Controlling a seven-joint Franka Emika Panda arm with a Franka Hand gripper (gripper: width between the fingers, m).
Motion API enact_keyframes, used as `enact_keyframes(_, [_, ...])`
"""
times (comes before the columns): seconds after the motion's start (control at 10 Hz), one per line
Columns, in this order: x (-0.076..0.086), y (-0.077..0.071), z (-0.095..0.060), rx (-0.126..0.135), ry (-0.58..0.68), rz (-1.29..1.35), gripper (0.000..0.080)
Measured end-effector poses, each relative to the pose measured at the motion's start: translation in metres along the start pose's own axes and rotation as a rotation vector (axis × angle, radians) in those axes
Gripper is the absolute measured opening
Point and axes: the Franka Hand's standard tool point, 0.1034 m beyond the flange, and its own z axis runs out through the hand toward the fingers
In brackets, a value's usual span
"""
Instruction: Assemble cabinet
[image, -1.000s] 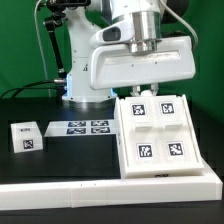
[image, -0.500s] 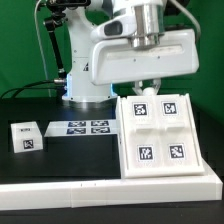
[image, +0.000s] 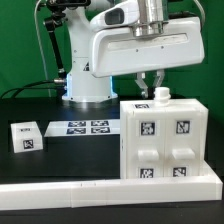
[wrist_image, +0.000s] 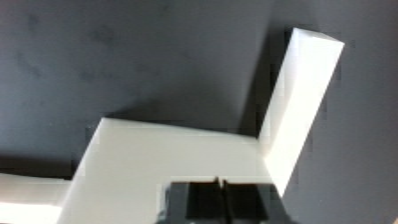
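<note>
The cabinet (image: 165, 140) is a white blocky box at the exterior view's right, standing with its tagged face toward the camera and resting against the white front rail (image: 100, 186). A small white knob (image: 161, 95) sticks up from its top edge. My gripper (image: 152, 82) hangs just above that top edge, beside the knob, with its jaws closed together and nothing between them. In the wrist view the dark fingertips (wrist_image: 196, 195) meet over a white face of the cabinet (wrist_image: 169, 150), and a long white rail lies on the table beside it.
A small white piece with a tag (image: 25, 136) lies at the exterior view's left. The marker board (image: 85, 126) lies flat in the middle, in front of the robot base (image: 85, 85). The tabletop is black.
The cabinet has gone from lying back with its tagged face upward to standing with that face forward. My gripper has risen with its top edge.
</note>
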Motion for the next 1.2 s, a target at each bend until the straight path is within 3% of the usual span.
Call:
enact_keyframes(0.5, [0.006, 0.001, -0.003, 0.003, -0.005, 0.002, 0.0014])
enact_keyframes(0.7, [0.006, 0.001, -0.003, 0.003, -0.006, 0.002, 0.0364])
enact_keyframes(0.8, [0.005, 0.001, -0.002, 0.003, -0.008, 0.002, 0.0499])
enact_keyframes(0.9, [-0.005, 0.007, 0.005, -0.003, -0.009, -0.003, 0.0499])
enact_keyframes(1.0, [-0.024, 0.021, 0.009, -0.01, -0.03, -0.018, 0.0694])
enact_keyframes(1.1, [-0.043, 0.043, 0.008, -0.02, -0.043, -0.036, 0.0772])
enact_keyframes(1.2, [-0.058, 0.063, 0.006, -0.024, -0.053, -0.079, 0.0772])
